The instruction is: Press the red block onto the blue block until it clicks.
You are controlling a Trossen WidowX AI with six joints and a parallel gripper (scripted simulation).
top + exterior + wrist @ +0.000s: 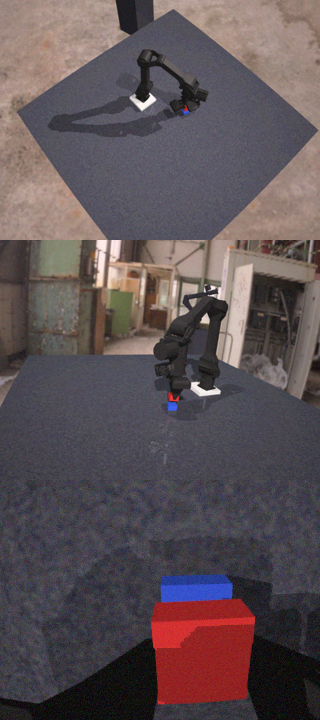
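Note:
My gripper (185,107) (173,397) (200,648) points down and is shut on the red block (185,109) (170,397) (202,667), with a black finger on each side of it in the wrist view. The blue block (185,112) (172,406) (196,592) sits on the dark table below the red block. In the exterior view the red block is just above the blue one, with a thin dark strip between them. In the wrist view the red block hides the near part of the blue block, so the exact alignment is hard to tell.
The arm's white base plate (141,105) (206,392) stands on the dark table (165,167) (90,420), beside the two blocks. The arm's shadow falls across the table around the blocks. A dark pillar (135,15) stands beyond the table's far edge.

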